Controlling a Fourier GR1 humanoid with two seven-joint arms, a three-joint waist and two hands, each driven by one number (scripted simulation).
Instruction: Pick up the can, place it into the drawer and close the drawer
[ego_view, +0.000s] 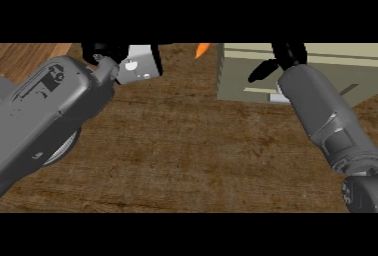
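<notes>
The robot's right hand (275, 64) is reaching over the olive drawer unit (244, 75), its fingers' state unclear, the can nowhere visible, while the left hand (103, 55) is hovering, fingers likewise obscured.

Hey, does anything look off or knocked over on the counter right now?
Nothing looks spilled or knocked over. The left hand is by a white block, the right hand reaches over the beige drawer unit. No can is visible.
</notes>
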